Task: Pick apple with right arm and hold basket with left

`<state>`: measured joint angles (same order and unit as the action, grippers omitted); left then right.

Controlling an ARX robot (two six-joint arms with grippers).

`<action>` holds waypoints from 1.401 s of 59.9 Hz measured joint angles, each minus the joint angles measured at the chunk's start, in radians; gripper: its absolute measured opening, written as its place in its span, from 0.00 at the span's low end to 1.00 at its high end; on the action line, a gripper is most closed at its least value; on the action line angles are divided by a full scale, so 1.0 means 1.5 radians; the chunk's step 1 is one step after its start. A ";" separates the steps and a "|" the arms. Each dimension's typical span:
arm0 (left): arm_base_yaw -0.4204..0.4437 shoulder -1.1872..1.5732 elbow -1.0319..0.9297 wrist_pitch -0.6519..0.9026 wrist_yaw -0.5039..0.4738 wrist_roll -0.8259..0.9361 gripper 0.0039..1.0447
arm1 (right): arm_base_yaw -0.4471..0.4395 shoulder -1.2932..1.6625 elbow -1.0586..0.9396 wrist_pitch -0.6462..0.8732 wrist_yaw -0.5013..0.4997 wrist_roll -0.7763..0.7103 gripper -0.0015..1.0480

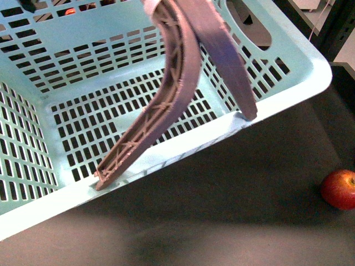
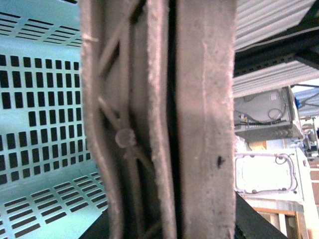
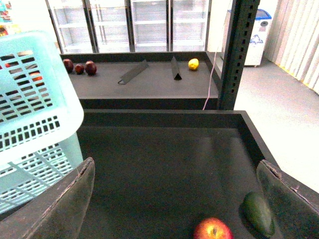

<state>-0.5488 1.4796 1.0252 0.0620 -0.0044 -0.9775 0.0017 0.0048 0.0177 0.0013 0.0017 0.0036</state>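
Only the right wrist view shows the right gripper [image 3: 175,167] wide open, with the apple [image 3: 213,230] at bottom middle; the left gripper seems closed on the basket's handles.

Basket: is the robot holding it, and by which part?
Yes, it seems: the left gripper, itself partly seen, grips the basket by its two handles, pressed together. The right gripper is open, empty.

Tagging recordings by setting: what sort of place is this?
Probably a grocery store or a mock-up of one: glass-door fridges along the back, dark produce shelves carrying loose fruit, and a plastic shopping basket.
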 joint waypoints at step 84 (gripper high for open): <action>-0.026 0.010 0.009 -0.021 -0.012 0.025 0.25 | -0.208 1.230 0.344 0.340 -0.103 -0.125 0.92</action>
<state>-0.5884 1.4948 1.0382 0.0307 -0.0231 -0.9394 -0.3096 1.8496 0.5331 0.5110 -0.1532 -0.1833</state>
